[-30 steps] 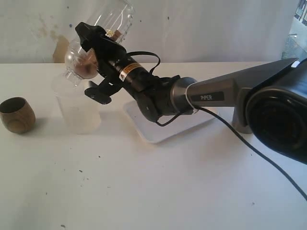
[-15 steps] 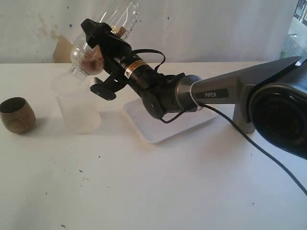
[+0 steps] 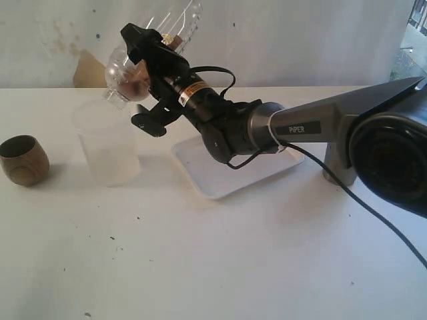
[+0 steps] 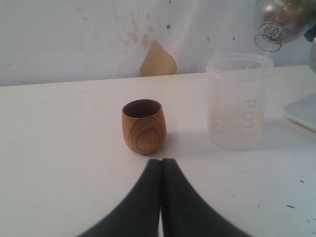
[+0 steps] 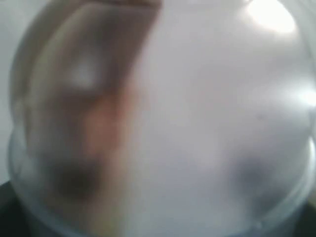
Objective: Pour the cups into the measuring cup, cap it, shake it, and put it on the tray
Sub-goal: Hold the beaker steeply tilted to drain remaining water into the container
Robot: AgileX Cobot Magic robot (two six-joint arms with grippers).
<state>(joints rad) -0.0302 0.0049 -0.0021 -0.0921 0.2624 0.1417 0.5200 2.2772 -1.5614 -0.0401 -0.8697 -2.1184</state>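
The right gripper (image 3: pixel 148 59) holds the measuring cup (image 3: pixel 175 23) in the air with wide jaws, above the frosted cup (image 3: pixel 107 143); the measuring cup's long axis is slanted, dome lid (image 3: pixel 123 70) low and to the left, base high toward the wall. The tray (image 3: pixel 223 179) lies on the white table (image 3: pixel 233 267), below the gripper and toward this arm's base; I judge the cup must first be turned upright; the tray looks bare, partly under the arm. The left gripper (image 4: pixel 160 161) is closed on nothing, facing the wooden cup (image 4: pixel 143 126), well apart from the tray.
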